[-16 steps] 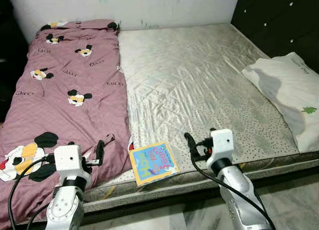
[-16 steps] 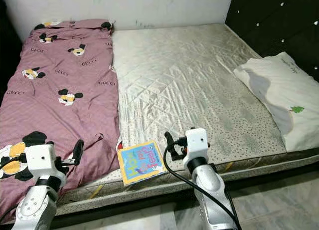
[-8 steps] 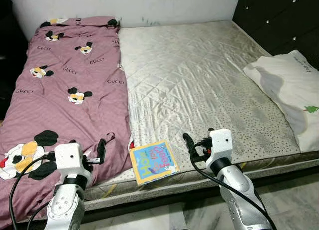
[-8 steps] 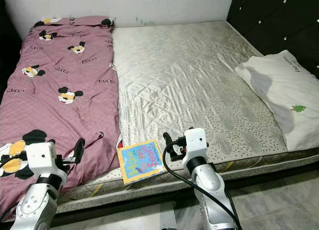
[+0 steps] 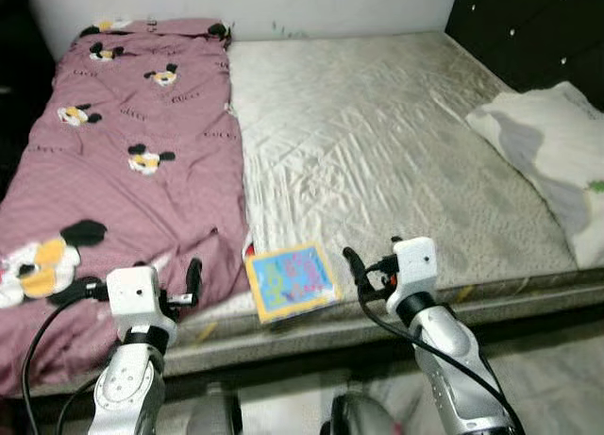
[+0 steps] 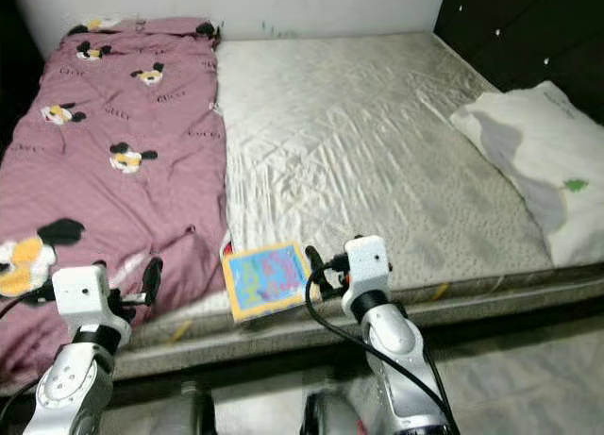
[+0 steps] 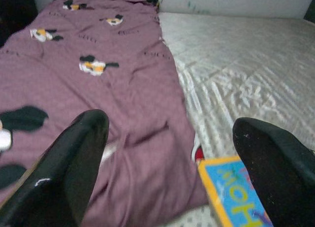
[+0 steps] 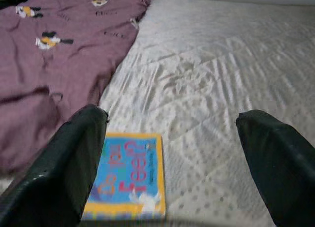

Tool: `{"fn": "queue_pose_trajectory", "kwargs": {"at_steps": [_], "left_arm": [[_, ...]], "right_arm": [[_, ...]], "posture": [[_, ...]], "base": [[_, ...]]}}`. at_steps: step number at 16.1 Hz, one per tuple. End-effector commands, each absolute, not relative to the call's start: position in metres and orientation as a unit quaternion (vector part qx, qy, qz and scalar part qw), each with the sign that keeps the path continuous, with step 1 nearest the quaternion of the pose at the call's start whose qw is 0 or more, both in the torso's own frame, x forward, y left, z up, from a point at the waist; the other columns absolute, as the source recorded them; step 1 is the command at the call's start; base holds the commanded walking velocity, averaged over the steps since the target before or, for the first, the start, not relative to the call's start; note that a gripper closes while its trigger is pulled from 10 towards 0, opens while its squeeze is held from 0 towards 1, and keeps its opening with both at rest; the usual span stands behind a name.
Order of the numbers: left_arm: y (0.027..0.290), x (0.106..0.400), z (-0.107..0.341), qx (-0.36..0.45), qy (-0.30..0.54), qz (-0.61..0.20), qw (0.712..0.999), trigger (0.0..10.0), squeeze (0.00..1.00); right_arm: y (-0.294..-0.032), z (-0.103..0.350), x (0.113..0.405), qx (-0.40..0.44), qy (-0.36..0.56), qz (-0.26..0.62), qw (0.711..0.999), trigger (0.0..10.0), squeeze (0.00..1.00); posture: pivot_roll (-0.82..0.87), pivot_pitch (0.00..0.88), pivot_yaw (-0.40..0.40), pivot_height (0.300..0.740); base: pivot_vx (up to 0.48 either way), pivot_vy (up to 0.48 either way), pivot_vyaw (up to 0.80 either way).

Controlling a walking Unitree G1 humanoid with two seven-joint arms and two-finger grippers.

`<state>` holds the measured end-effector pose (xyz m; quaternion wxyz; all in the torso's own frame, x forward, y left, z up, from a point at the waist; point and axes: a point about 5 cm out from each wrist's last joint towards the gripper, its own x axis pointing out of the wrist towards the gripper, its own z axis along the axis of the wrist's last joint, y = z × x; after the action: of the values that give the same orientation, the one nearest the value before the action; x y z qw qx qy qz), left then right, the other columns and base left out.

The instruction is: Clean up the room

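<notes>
The robot stands at the near edge of the bed, about to pick up the children's book [image 5: 291, 281] lying there between its hands. The right hand [image 5: 357, 269] and left hand [image 5: 192, 282] both hover spread wide, empty. Next, the right must reach over the book. Beyond lie the mattress [image 5: 377, 142], purple blanket [image 5: 132, 133] and pillow [image 5: 552, 161].

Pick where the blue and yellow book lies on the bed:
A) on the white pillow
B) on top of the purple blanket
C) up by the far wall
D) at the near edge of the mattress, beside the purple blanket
D: the book lies flat at the mattress's near edge, just beside the purple blanket and between the two end effectors.
</notes>
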<state>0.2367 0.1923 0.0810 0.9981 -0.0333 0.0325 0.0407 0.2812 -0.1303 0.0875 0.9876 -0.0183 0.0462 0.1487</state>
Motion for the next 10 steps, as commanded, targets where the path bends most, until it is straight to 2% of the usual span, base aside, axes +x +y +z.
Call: {"fn": "queue_pose_trajectory", "kwargs": {"at_steps": [1,10], "left_arm": [[0.1933,0.2357,0.0779,-0.030,0.041,0.048,0.998,10.0,0.00],[0.1947,0.2348,0.0776,-0.033,0.038,0.056,0.997,10.0,0.00]], "right_arm": [[-0.1317,0.0870,0.2818,-0.022,0.048,0.148,0.988,10.0,0.00],[-0.1305,0.0839,0.2851,-0.033,0.052,0.158,0.986,10.0,0.00]], "posture": [[0.00,0.101,-0.010,0.606],[0.00,0.097,-0.011,0.606]], "base": [[0.000,0.000,0.00],[0.000,0.000,0.00]]}}
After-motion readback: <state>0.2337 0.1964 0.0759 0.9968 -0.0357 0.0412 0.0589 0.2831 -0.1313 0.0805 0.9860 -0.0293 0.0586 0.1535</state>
